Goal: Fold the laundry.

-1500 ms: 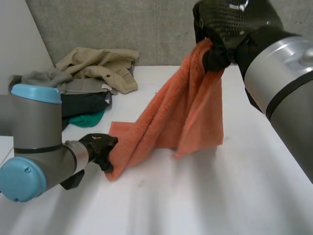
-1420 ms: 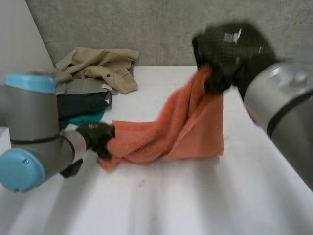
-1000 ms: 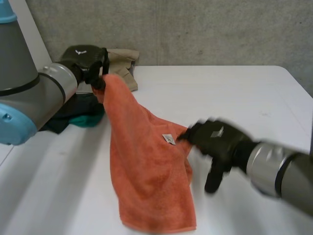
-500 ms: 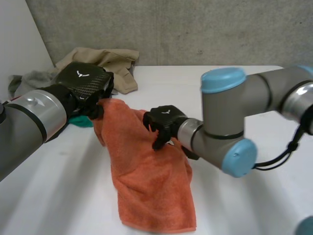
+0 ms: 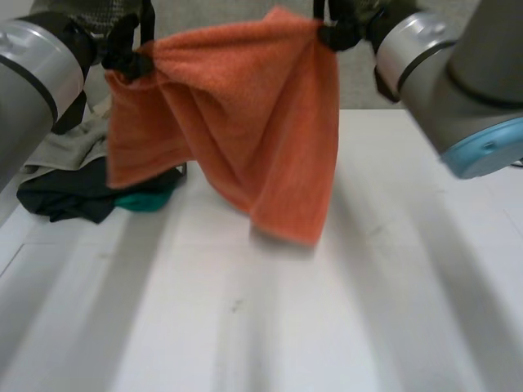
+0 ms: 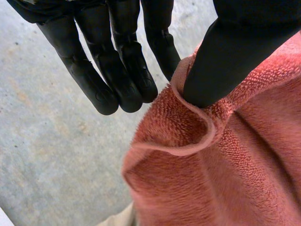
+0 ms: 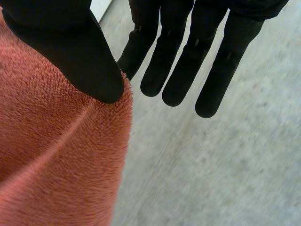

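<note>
An orange towel (image 5: 245,106) hangs in the air, stretched by its top edge between my two raised hands. My left hand (image 5: 124,51) pinches one top corner; in the left wrist view the thumb (image 6: 223,52) presses the bunched towel (image 6: 211,179) against a finger while the other fingers (image 6: 117,70) stay straight. My right hand (image 5: 341,31) pinches the other top corner; in the right wrist view its thumb (image 7: 70,47) clamps the towel (image 7: 51,160) the same way. The towel's lower folds (image 5: 286,220) dangle just above the white table (image 5: 327,327).
A pile of clothes lies at the table's back left: a dark garment (image 5: 57,200), a teal piece (image 5: 149,199) and a pale grey-beige one (image 5: 65,151). A concrete wall (image 5: 359,77) stands behind the table.
My left arm has risen, lifting the towel off the table and spreading it between my hands. My right hand, then already pinching the towel's edge, has kept its hold.
</note>
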You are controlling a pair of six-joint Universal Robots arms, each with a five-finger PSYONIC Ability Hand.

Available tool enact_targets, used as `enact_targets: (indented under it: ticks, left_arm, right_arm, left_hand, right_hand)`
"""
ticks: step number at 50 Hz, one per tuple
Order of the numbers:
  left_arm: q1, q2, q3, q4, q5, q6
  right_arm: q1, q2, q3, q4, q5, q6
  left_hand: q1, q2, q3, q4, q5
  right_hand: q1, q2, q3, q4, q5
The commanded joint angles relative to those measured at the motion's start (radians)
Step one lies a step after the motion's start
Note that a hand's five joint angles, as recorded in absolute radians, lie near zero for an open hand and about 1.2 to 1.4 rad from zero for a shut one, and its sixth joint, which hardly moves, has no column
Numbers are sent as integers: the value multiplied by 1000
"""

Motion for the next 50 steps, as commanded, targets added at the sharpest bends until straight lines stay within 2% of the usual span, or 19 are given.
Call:
enact_targets:
  ticks: [1, 5, 6, 8, 13, 16, 17, 18, 20, 21, 28, 29, 31, 34, 37, 41, 44, 50]
  left_arm:
    - [-109, -3, -54, 8, -27, 4]
    - [-161, -31, -157, 7, -42, 47]
    - [-175, -52, -206, 11, -42, 70]
    - [-184, -84, -243, 25, -41, 93]
    - [-196, -212, -304, 111, -48, 133]
    - [-204, -296, -323, 132, -56, 141]
    - [-208, -313, -323, 131, -56, 141]
    - [-219, -337, -324, 126, -53, 139]
    - [-228, -347, -326, 120, -52, 141]
    - [-233, -341, -327, 111, -58, 141]
    - [-204, -235, -369, 103, -68, 112]
    - [-175, -202, -392, 105, -65, 110]
    - [-131, -163, -424, 106, -59, 109]
    - [-72, -132, -456, 112, -24, 125]
    - [-6, -135, -472, 120, 31, 167]
    - [58, -164, -470, 123, 103, 249]
    - [84, -199, -458, 131, 134, 308]
    - [103, -282, -394, 165, 154, 343]
  right_arm:
    - [-37, -172, 229, 21, -87, -49]
    - [-82, -282, 482, 9, -79, -147]
    - [-103, -320, 605, -13, -80, -196]
    - [-116, -331, 678, -27, -85, -222]
    - [-132, -285, 917, -106, -100, -293]
    - [-139, -212, 984, -180, -96, -321]
    - [-139, -193, 990, -191, -94, -324]
    - [-140, -167, 999, -201, -91, -336]
    - [-139, -150, 1001, -199, -82, -344]
    - [-139, -144, 999, -189, -71, -345]
    - [-140, -181, 984, -143, -45, -309]
    - [-142, -196, 978, -128, -48, -306]
    - [-143, -219, 967, -97, -53, -307]
    - [-145, -242, 952, -64, -65, -322]
    - [-151, -264, 924, -28, -97, -387]
    - [-154, -259, 861, 27, -183, -570]
    - [-152, -227, 803, 80, -243, -705]
    - [-142, -94, 657, 140, -306, -913]
  left_hand:
    - [270, 200, 209, 200, 242]
    - [270, 200, 209, 200, 242]
    - [270, 200, 209, 200, 242]
    - [270, 200, 209, 200, 242]
    - [270, 200, 209, 200, 242]
    - [48, -22, -13, -22, 21]
    - [-86, -156, -147, -157, -114]
    - [-396, -466, -457, -466, -424]
    - [-647, -717, -709, -718, -675]
    - [-704, -774, -765, -774, -731]
    - [-842, -912, -903, -912, -870]
    - [-860, -930, -921, -930, -887]
    - [-904, -974, -965, -974, -931]
    - [-913, -983, -974, -983, -940]
    - [-901, -971, -962, -971, -929]
    - [-863, -933, -924, -933, -891]
    - [-863, -933, -924, -933, -891]
    - [-863, -933, -924, -933, -891]
  right_hand:
    - [282, 223, 216, 203, 237]
    - [282, 223, 216, 203, 237]
    - [282, 223, 216, 203, 237]
    - [282, 223, 216, 203, 237]
    - [282, 223, 216, 203, 237]
    - [282, 223, 216, 203, 237]
    - [282, 223, 216, 203, 237]
    - [282, 223, 216, 203, 237]
    - [282, 223, 216, 203, 237]
    - [282, 223, 216, 203, 237]
    - [282, 223, 216, 203, 237]
    - [11, -48, -54, -68, -33]
    - [-385, -444, -451, -465, -430]
    - [-531, -590, -597, -611, -576]
    - [-622, -682, -688, -702, -667]
    - [-678, -737, -744, -758, -723]
    - [-708, -767, -773, -787, -752]
    - [-708, -767, -774, -787, -752]
